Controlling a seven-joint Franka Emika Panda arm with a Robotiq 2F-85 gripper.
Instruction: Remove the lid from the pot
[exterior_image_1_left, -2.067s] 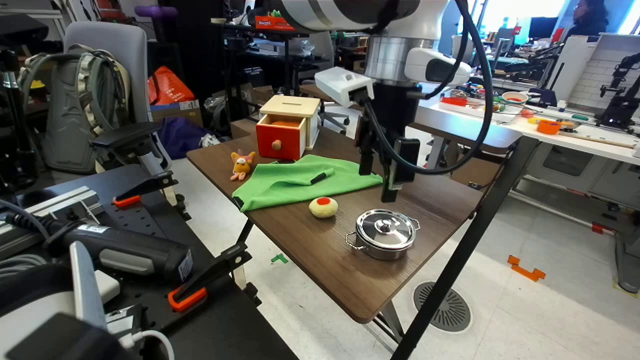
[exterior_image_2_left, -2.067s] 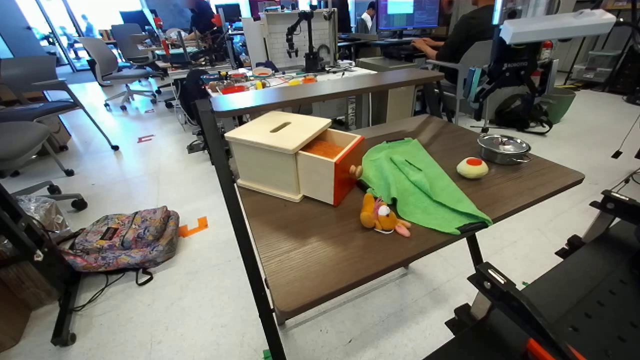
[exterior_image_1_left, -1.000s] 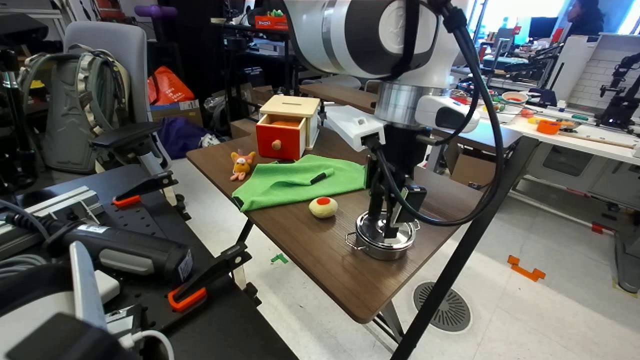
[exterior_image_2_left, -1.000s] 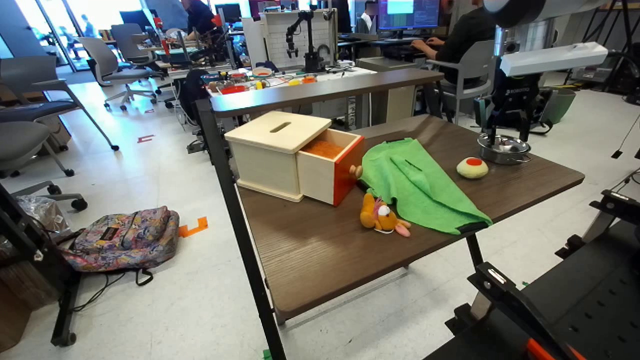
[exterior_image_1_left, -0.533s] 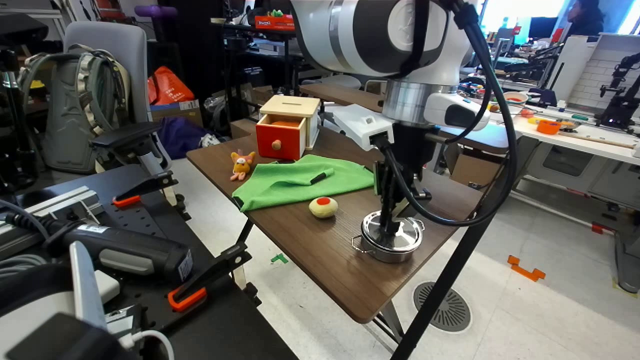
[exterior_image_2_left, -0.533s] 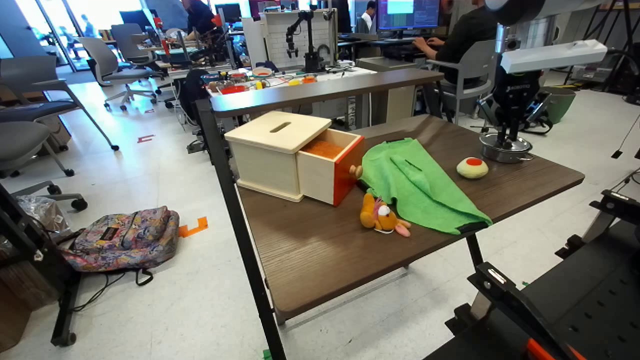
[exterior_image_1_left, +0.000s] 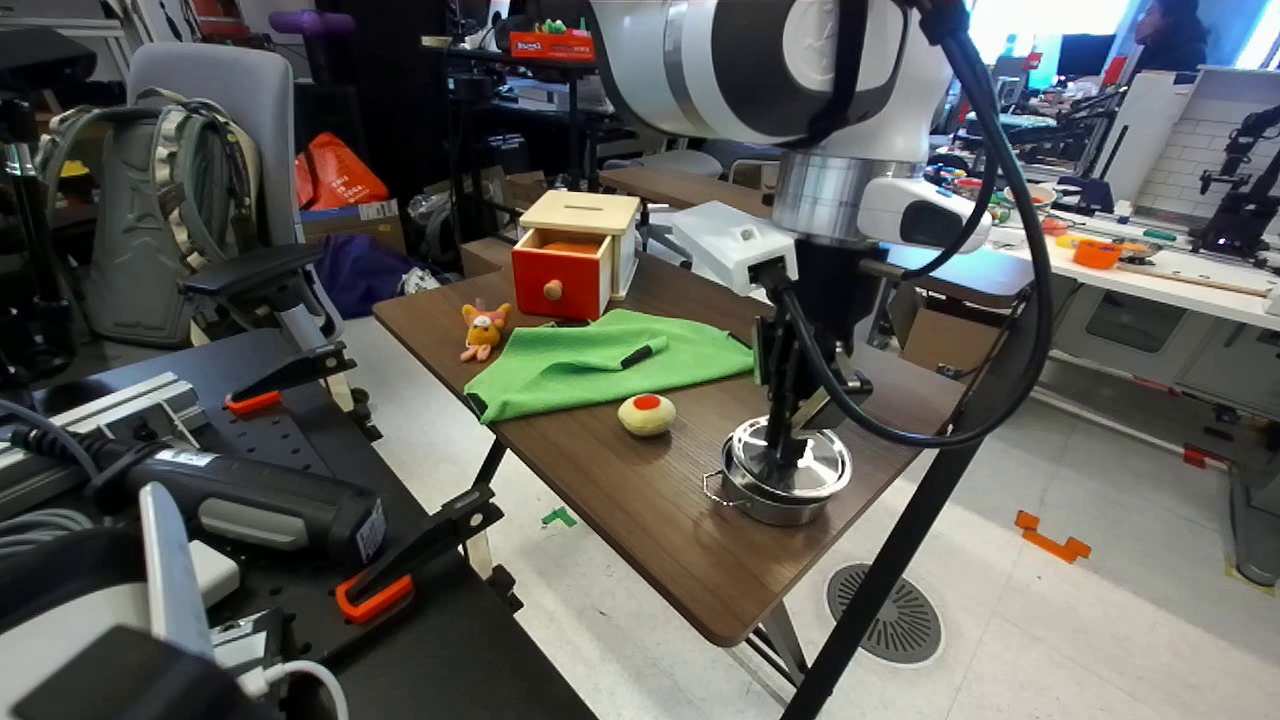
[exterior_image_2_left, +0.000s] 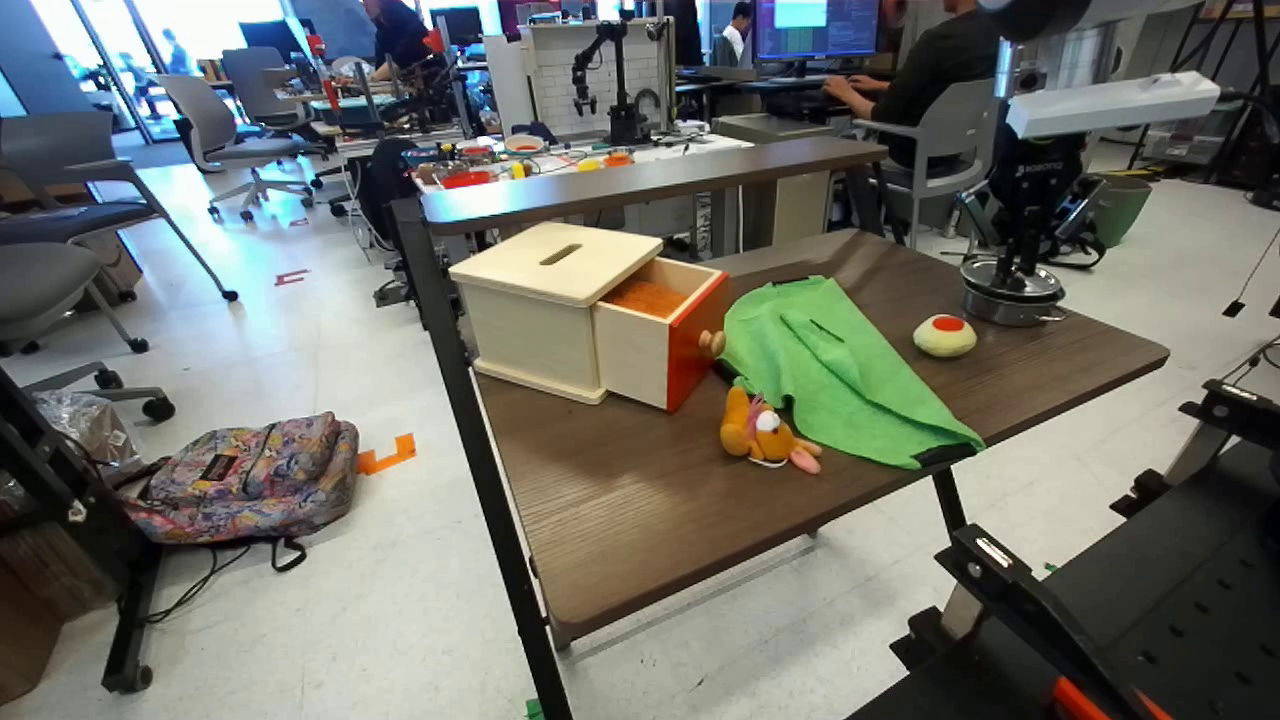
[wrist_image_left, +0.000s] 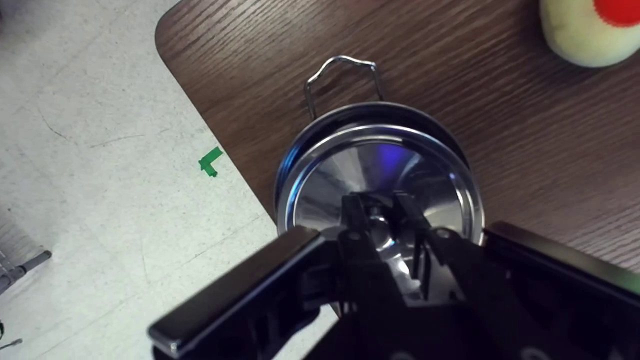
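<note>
Lid (wrist_image_left: 375, 165) and pot (exterior_image_1_left: 775, 510) are at one end of the table (exterior_image_1_left: 640, 500), the lid in the gripper (wrist_image_left: 378, 201) and the pot on the tabletop. The fingers (wrist_image_left: 354, 215) point down and stand nearly together, with the lid's small knob (wrist_image_left: 381, 232) pinched in the narrow gap between them. In both exterior views the lid appears raised just above the pot; whether any part of its edge touches the pot cannot be told. The wrist view shows the two out of line: a dark crescent of the pot lies uncovered on the side of a wire handle (wrist_image_left: 342, 58), which sticks out over the table. The arm (exterior_image_1_left: 765, 65) reaches down over them from above. Near the pot lies a yellow oval (exterior_image_1_left: 645, 420) with a red spot on top. Past it a green cloth (exterior_image_1_left: 600, 350) is spread, rumpled, with black patches at its ends. An orange toy (exterior_image_2_left: 766, 437) lies just beside the cloth, near the table's edge. Beyond the cloth stands a wooden box (exterior_image_2_left: 530, 325), its red-fronted drawer (exterior_image_2_left: 645, 345) partly out, with something orange (exterior_image_2_left: 645, 297) inside. In an exterior view a patterned backpack (exterior_image_2_left: 250, 480) lies on the floor (exterior_image_2_left: 420, 570), and farther off a person (exterior_image_2_left: 935, 85) sits facing a monitor (exterior_image_2_left: 815, 28).
</note>
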